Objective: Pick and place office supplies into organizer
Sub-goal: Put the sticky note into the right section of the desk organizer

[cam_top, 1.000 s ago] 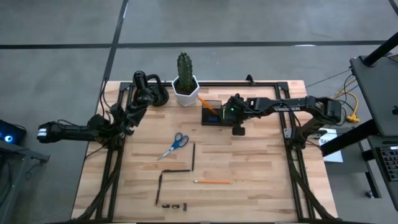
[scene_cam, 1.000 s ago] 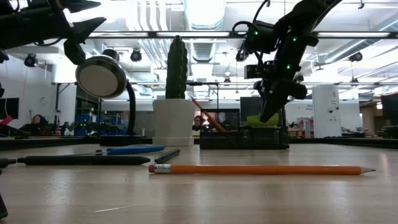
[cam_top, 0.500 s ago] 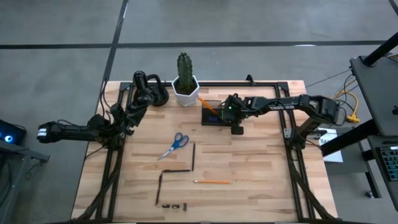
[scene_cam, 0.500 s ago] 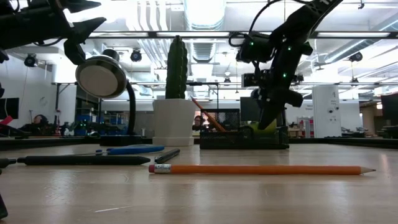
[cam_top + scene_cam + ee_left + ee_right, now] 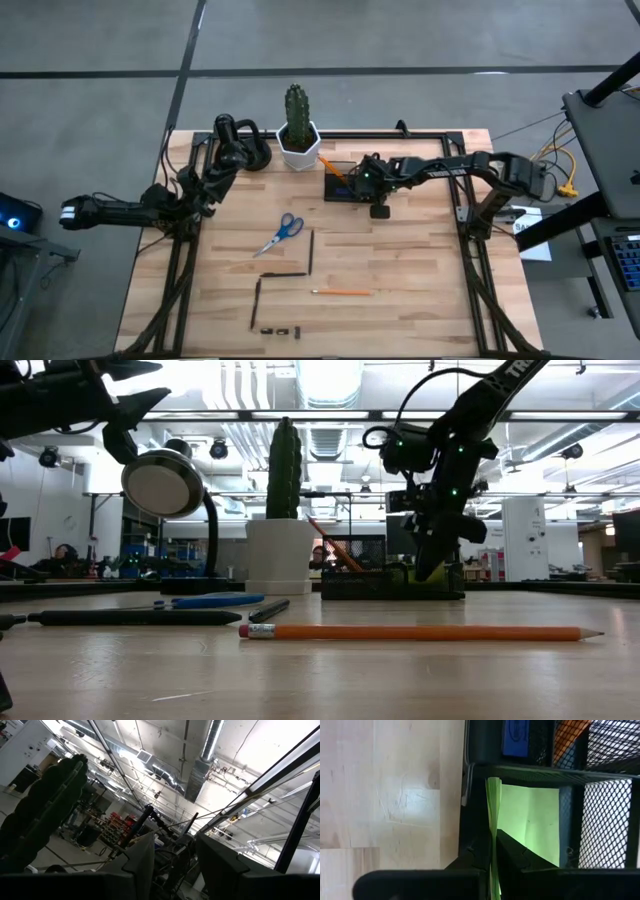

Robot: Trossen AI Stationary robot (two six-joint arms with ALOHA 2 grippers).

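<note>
My right gripper [image 5: 366,186] hangs over the dark mesh organizer [image 5: 340,183] at the table's far middle, shut on a lime-green sticky-note pad [image 5: 493,815]. The pad stands on edge inside the organizer's compartment. A small blue block [image 5: 516,737] and an orange pencil [image 5: 335,552] sit in the organizer. On the table lie blue-handled scissors [image 5: 281,233], dark pens [image 5: 311,251], an orange pencil [image 5: 341,292] and tiny black clips [image 5: 280,329]. My left gripper [image 5: 236,155] waits raised at the far left, open, fingers [image 5: 145,862] apart. My right gripper pinches the pad's two flat faces [image 5: 493,847] between its two fingers [image 5: 479,856], near the pad's upper end. The fingers come steeply from above, pointing down. The pad stands on edge below them, its lower part inside the organizer's compartment and one sheet [image 5: 532,822] flared aside.
A white pot with a cactus [image 5: 298,138] stands just left of the organizer. A black rounded gadget on a curved stalk [image 5: 160,482] stands at the far left by my left gripper. Black frame rails [image 5: 470,270] run along the table's sides.
My right gripper has gone down and a little toward the table's left edge, onto the organizer, staying shut on the green pad. The pad has sunk behind the organizer's wall.
</note>
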